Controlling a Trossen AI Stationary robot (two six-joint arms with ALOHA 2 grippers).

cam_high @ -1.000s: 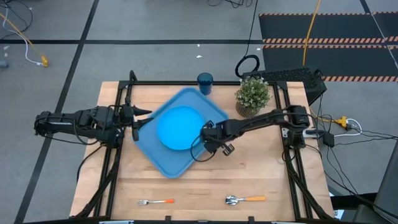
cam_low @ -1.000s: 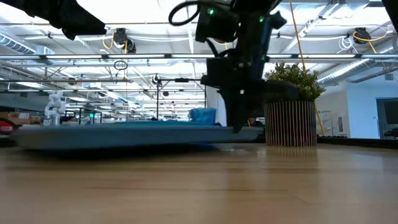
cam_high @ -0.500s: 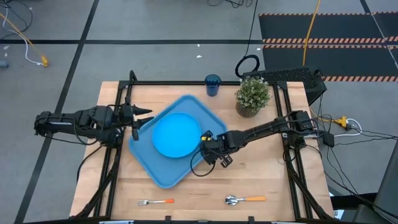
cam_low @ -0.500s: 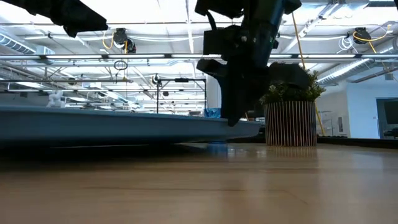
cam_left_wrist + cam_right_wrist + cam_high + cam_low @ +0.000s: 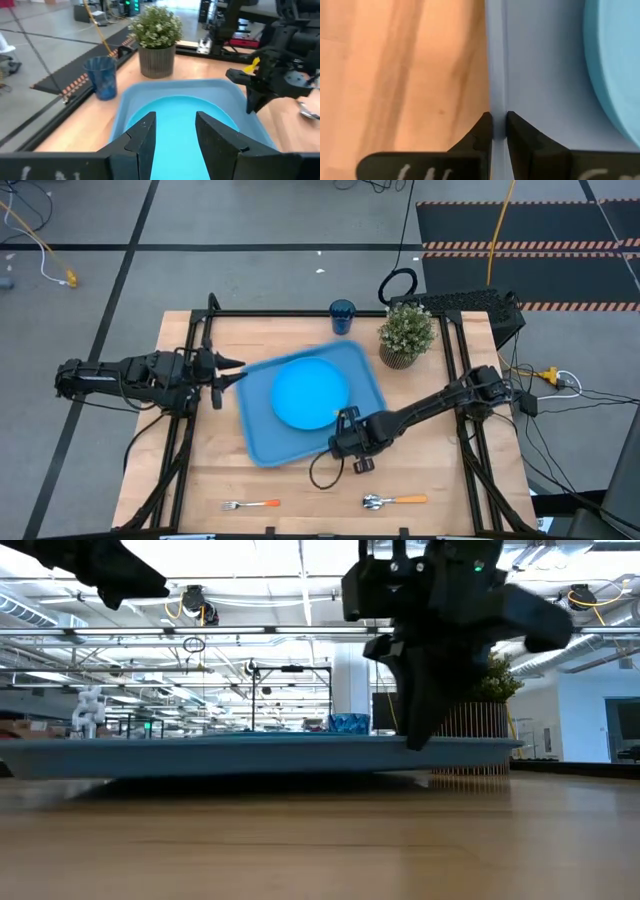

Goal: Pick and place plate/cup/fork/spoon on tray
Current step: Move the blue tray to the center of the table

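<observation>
Right gripper point(image 5: 347, 442) reaches in from the table's right side, low over the wood, at the near edge of the large rectangular light-blue plastic tray point(image 5: 262, 442). Right wrist view: its two dark fingers point(image 5: 484, 131) are pinched almost shut on the tray's thin raised rim point(image 5: 497, 75), one finger inside the wall, one outside. A rim grip like this looks chosen for dragging or turning the whole tray rather than lifting any one item.

Round sky-blue plastic plate point(image 5: 311, 395) lies flat inside the tray, roughly central. Tray sits skewed to the table edges, mid-table.

Small dark-blue translucent plastic cup point(image 5: 342, 316) stands upright at the far table edge, outside the tray, near the potted green plant point(image 5: 406, 334). Orange-handled fork point(image 5: 251, 504) and orange-handled spoon point(image 5: 395, 501) lie along the near edge, well apart from each other and from the tray.

Left gripper point(image 5: 228, 370) waits at the table's left side, just off the tray's left corner. Left wrist view shows its fingers point(image 5: 142, 142) parted, nothing between them; it points across the tray toward the plant.

Judgement: plate done; cup, fork and spoon not yet placed. The tray is likely being positioned to suit both arms' reach. Risk: the thin rim slipping from the pinch.
</observation>
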